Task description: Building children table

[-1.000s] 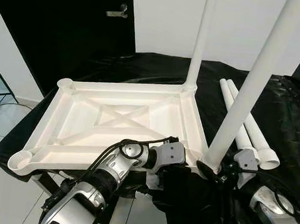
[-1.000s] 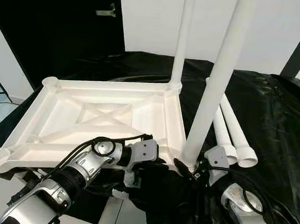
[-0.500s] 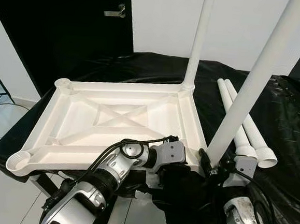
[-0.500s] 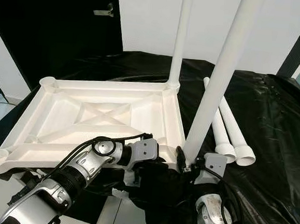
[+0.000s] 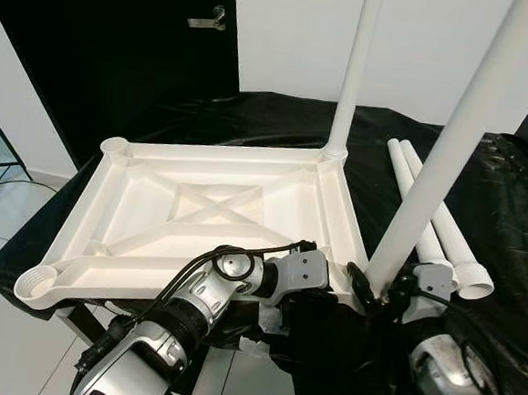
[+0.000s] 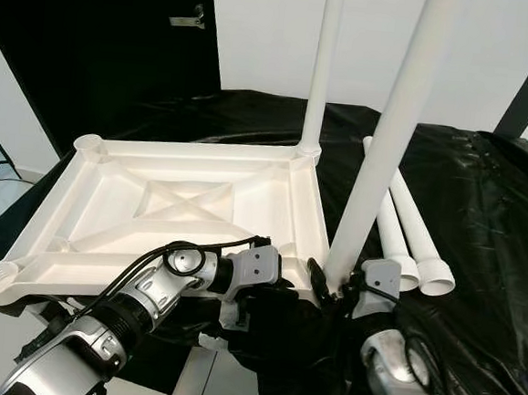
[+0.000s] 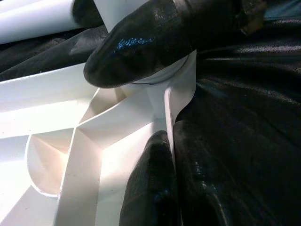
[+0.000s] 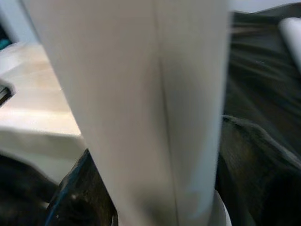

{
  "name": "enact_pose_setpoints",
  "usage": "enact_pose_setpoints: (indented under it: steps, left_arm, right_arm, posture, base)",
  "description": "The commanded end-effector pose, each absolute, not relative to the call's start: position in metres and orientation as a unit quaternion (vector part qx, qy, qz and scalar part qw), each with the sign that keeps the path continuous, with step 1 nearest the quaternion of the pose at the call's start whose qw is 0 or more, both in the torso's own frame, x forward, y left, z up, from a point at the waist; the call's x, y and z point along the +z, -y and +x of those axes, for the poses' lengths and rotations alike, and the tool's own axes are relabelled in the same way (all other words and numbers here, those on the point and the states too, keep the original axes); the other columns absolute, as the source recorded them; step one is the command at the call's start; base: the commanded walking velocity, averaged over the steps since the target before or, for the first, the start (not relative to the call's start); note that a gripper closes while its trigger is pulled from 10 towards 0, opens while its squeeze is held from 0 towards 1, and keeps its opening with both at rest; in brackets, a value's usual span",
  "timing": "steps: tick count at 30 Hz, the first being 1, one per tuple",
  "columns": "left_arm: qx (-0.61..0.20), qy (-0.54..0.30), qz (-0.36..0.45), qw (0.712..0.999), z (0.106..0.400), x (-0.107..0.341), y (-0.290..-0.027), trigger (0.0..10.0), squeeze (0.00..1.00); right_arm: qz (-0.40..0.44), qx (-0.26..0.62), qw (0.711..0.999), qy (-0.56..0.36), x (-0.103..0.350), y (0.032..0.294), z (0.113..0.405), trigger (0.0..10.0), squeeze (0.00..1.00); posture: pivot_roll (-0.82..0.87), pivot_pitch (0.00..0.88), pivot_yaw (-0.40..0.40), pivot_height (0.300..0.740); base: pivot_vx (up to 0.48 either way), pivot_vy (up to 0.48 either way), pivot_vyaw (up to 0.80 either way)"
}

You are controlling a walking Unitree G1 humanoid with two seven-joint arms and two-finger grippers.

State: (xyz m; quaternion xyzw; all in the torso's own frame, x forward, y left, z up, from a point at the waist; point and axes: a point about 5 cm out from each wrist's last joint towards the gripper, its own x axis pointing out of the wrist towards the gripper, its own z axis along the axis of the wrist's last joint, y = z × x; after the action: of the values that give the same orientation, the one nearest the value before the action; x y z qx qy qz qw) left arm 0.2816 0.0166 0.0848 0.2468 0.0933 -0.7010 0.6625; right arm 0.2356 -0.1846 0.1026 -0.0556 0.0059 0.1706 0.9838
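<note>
A white plastic tabletop (image 5: 208, 216) lies upside down on a table draped in glossy black sheeting (image 5: 509, 217), its ribbed underside facing up with a raised X in the middle. At its left side two round leg sockets stand open, one at the far left corner (image 5: 114, 146) and one at the near left corner (image 5: 36, 282).

The left arm (image 5: 176, 323) reaches in from below toward the near edge of the tabletop. In the left wrist view, the left gripper (image 7: 155, 113) has its two black fingers (image 7: 141, 42) close together with the thin rim wall at the near right corner of the tabletop between them: one finger is on the inner side of the wall, the other on the outer side. Whether they press on the plastic I cannot tell.

Further right, a white leg (image 5: 351, 76) stands upright in the far right socket. A second white leg (image 5: 441, 157) rises from the near right corner, leaning slightly to the right. The right gripper (image 5: 380, 294) sits at the base of this near leg, a black finger showing on either side of the tube, so it is clamped on the leg just above the socket. In the right wrist view the tube (image 8: 150, 108) is blurred and very close, with a dark finger beside its foot.

To the right of the tabletop, two spare white legs (image 5: 436, 225) lie side by side on the sheeting, touching each other, their flared ends toward the robot.
</note>
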Motion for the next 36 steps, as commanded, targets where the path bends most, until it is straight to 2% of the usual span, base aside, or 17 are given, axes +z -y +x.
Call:
enact_pose_setpoints:
  steps: [1, 4, 6, 9, 11, 16, 17, 22, 23, 25, 26, 27, 29, 32, 36]
  left_arm:
    - [-0.717, -0.232, 0.239, 0.612, 0.253, 0.029, -0.041, 10.0, 0.0]
    - [-0.717, -0.231, 0.239, 0.612, 0.253, 0.029, -0.041, 10.0, 0.0]
    - [-0.717, -0.231, 0.239, 0.613, 0.253, 0.029, -0.041, 10.0, 0.0]
    - [-0.717, -0.231, 0.238, 0.613, 0.253, 0.029, -0.04, 10.0, 0.0]
    - [-0.716, -0.231, 0.237, 0.614, 0.253, 0.029, -0.041, 10.0, 0.0]
    - [-0.715, -0.234, 0.237, 0.615, 0.252, 0.028, -0.043, 10.0, 0.0]
    - [-0.715, -0.234, 0.237, 0.615, 0.252, 0.028, -0.044, 10.0, 0.0]
    - [-0.715, -0.235, 0.239, 0.614, 0.253, 0.027, -0.044, 10.0, 0.0]
    - [-0.716, -0.235, 0.24, 0.613, 0.253, 0.028, -0.045, 10.0, 0.0]
    - [-0.716, -0.234, 0.242, 0.612, 0.254, 0.029, -0.045, 10.0, 0.0]
    - [-0.715, -0.234, 0.244, 0.613, 0.255, 0.029, -0.045, 10.0, 0.0]
    - [-0.715, -0.234, 0.244, 0.613, 0.255, 0.029, -0.045, 10.0, 0.0]
    - [-0.714, -0.233, 0.246, 0.613, 0.256, 0.029, -0.045, 10.0, 0.0]
    - [-0.716, -0.234, 0.246, 0.61, 0.255, 0.029, -0.046, 10.0, 0.0]
    - [-0.718, -0.235, 0.248, 0.607, 0.254, 0.029, -0.047, 10.0, 0.0]
  right_arm:
    - [-0.061, 0.172, 0.982, -0.043, 0.092, 0.195, 0.235, 10.0, 0.0]
    - [-0.069, 0.197, 0.977, -0.051, 0.092, 0.196, 0.235, 10.0, 0.0]
    - [-0.075, 0.266, 0.958, -0.08, 0.089, 0.193, 0.231, 10.0, 0.0]
    - [-0.073, 0.299, 0.946, -0.1, 0.085, 0.19, 0.228, 10.0, 0.0]
    - [-0.061, 0.343, 0.928, -0.135, 0.079, 0.187, 0.221, 10.0, 0.0]
    - [-0.055, 0.367, 0.916, -0.151, 0.075, 0.184, 0.215, 10.0, 0.0]
    - [-0.05, 0.369, 0.916, -0.148, 0.075, 0.184, 0.215, 0.0, 0.0]
    - [-0.043, 0.368, 0.917, -0.145, 0.074, 0.183, 0.214, 0.0, 0.0]
    - [-0.043, 0.351, 0.926, -0.134, 0.074, 0.182, 0.214, 0.0, 0.0]
    - [-0.027, 0.266, 0.959, -0.093, 0.08, 0.179, 0.218, 0.0, 0.0]
    - [-0.02, 0.196, 0.978, -0.074, 0.078, 0.179, 0.218, 0.0, 0.0]
    - [-0.02, 0.196, 0.978, -0.074, 0.078, 0.179, 0.218, 0.0, 0.0]
    - [-0.01, 0.08, 0.996, -0.05, 0.076, 0.185, 0.216, 0.0, 0.0]
    - [0.006, -0.066, 0.997, -0.048, 0.075, 0.202, 0.215, 0.0, 0.0]
    - [0.008, -0.065, 0.997, -0.048, 0.075, 0.201, 0.218, 0.0, 0.0]
  posture:
    - [0.14, 0.0, 0.008, 0.74]
    - [0.14, 0.0, 0.008, 0.74]
    - [0.15, 0.0, 0.002, 0.74]
    - [0.15, 0.0, 0.002, 0.74]
    - [0.15, 0.0, 0.002, 0.74]
    - [0.16, 0.0, 0.004, 0.74]
    - [0.16, 0.0, 0.006, 0.74]
    - [0.15, 0.0, 0.012, 0.74]
    - [0.15, 0.0, 0.015, 0.74]
    - [0.15, 0.0, 0.011, 0.74]
    - [0.15, 0.0, 0.013, 0.74]
    - [0.15, 0.0, 0.013, 0.74]
    - [0.16, 0.0, 0.014, 0.74]
    - [0.15, 0.0, 0.026, 0.74]
    - [0.15, 0.0, 0.028, 0.74]
  base:
    - [0.0, 0.0, 0.0]
    - [0.0, 0.0, 0.0]
    - [0.0, 0.0, 0.0]
    - [0.0, 0.0, 0.0]
    - [0.0, 0.0, 0.0]
    - [0.0, 0.0, 0.0]
    - [0.0, 0.0, 0.0]
    - [0.0, 0.0, 0.0]
    - [0.0, 0.0, 0.0]
    - [0.0, 0.0, 0.0]
    - [0.0, 0.0, 0.0]
    - [0.0, 0.0, 0.0]
    - [0.0, 0.0, 0.0]
    - [0.0, 0.0, 0.0]
    - [0.0, 0.0, 0.0]
